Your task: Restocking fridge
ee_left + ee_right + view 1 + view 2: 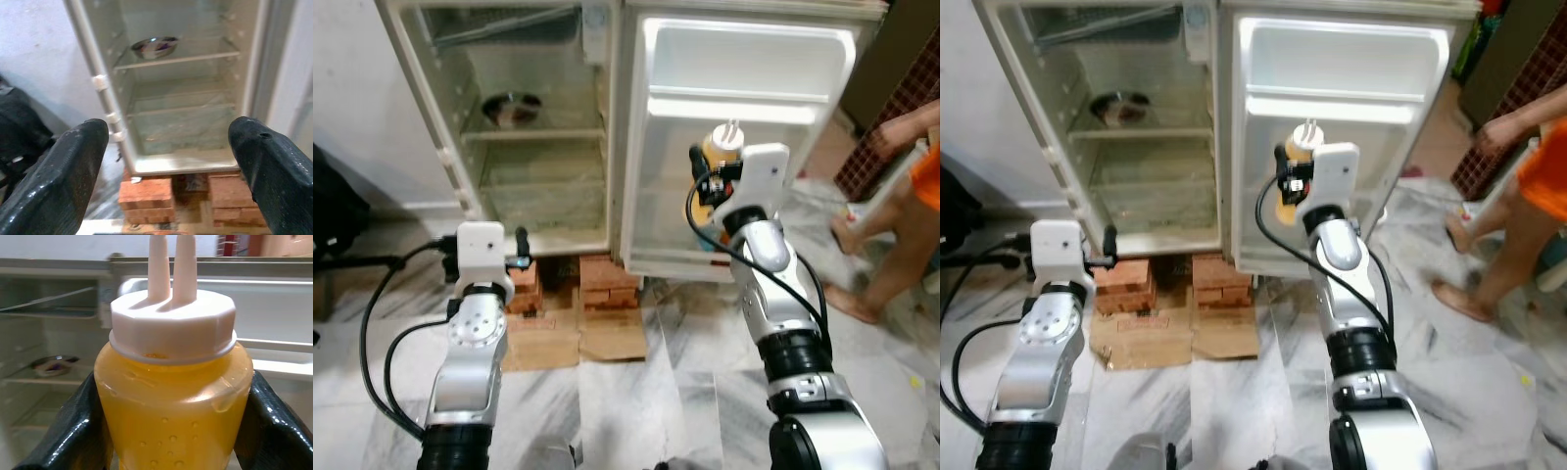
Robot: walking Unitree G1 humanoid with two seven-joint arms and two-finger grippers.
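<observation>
So the fridge [538, 127] stands wide open on a stack of bricks [597, 284], pretty much bare inside apart from a small metal bowl [512, 108] on the upper shelf. Its door [744, 137] is swung out toward the robot's right, with white upper door racks that look empty. A person [901, 196] stands off to the right on the marble floor [646, 392], well apart from the action.

The right gripper [710, 186] is up in front of the door, fingers pinched on either side of a yellow squeeze bottle [173, 396] with a white twin-nozzle cap, held upright. The left gripper [166, 161] hangs low in front of the fridge's bottom edge, fingers spread wide with nothing between them.

My read: this is the placing step, bottle in transit. Next move probably calls for pushing it forward over a door rack lip, lowering it until it sits, then letting go. Keeping it upright matters, and clearing that rack rail looks like the fiddly part.
</observation>
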